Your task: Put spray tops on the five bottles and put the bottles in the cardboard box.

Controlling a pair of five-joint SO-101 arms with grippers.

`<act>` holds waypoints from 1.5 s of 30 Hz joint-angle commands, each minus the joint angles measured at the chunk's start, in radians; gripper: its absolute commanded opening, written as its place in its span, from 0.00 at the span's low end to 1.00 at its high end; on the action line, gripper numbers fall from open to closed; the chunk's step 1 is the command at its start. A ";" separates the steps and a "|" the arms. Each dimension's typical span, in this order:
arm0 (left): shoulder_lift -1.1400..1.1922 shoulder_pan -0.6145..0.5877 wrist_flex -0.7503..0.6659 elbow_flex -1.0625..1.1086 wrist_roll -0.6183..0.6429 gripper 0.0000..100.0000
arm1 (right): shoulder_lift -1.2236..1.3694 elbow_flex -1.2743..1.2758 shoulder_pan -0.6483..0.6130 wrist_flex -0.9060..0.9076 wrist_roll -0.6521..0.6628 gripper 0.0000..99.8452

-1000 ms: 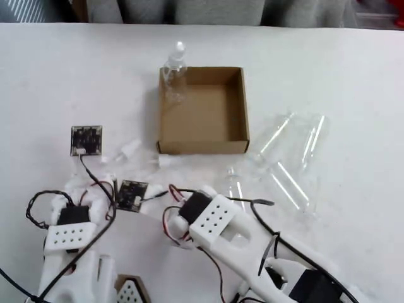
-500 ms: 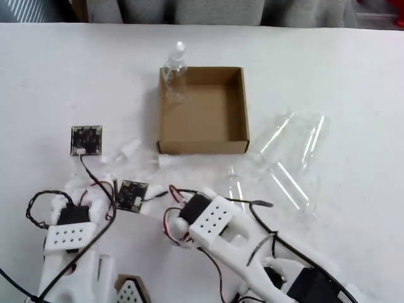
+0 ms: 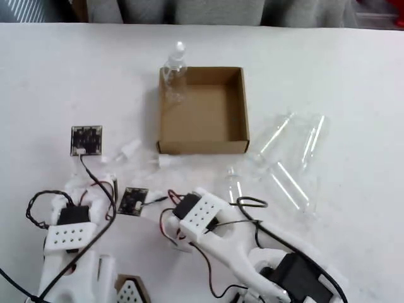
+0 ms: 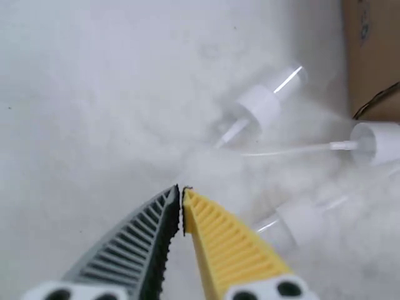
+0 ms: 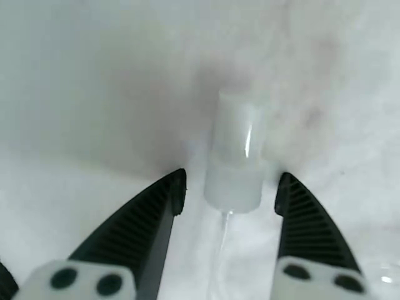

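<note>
White table (image 3: 353, 63) carries everything. In the right wrist view the right gripper (image 5: 231, 183) sits low over it with its black fingers spread wide. A spray top (image 5: 234, 162) lies between them with a gap showing on either side, so it is not gripped. Its thin tube runs back between the fingers.

The left gripper (image 4: 182, 190) has its grey and yellow fingers pressed together on nothing, tips close to the table. Three loose tops lie near it: a first loose top (image 4: 259, 106), a long-tubed top (image 4: 374, 140) beside the box corner, and a third loose top (image 4: 299, 222) just beside the yellow finger.

From the high view, the right arm (image 3: 202, 218) is at lower centre and the left arm (image 3: 69, 233) at lower left. The cardboard box (image 3: 201, 147) stands open at centre. A capped bottle (image 3: 173, 66) stands upright at the box's upper-left corner; whether it is inside or just outside cannot be told. Clear bottles (image 3: 278, 134) without tops lie on their sides right of the box, well apart from both grippers.
</note>
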 commanded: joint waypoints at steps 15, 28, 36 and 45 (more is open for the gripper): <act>-0.022 0.012 -0.023 -0.008 -0.006 0.03 | 0.016 -0.087 0.068 -0.008 0.009 0.20; -0.021 0.012 -0.023 -0.008 -0.006 0.03 | 0.124 -0.126 0.068 -0.013 0.009 0.20; -0.021 0.010 -0.023 -0.008 -0.006 0.02 | 0.114 -0.124 0.070 0.007 0.000 0.03; -0.021 0.010 -0.021 -0.006 -0.006 0.02 | -0.015 -0.224 0.240 0.229 -0.055 0.02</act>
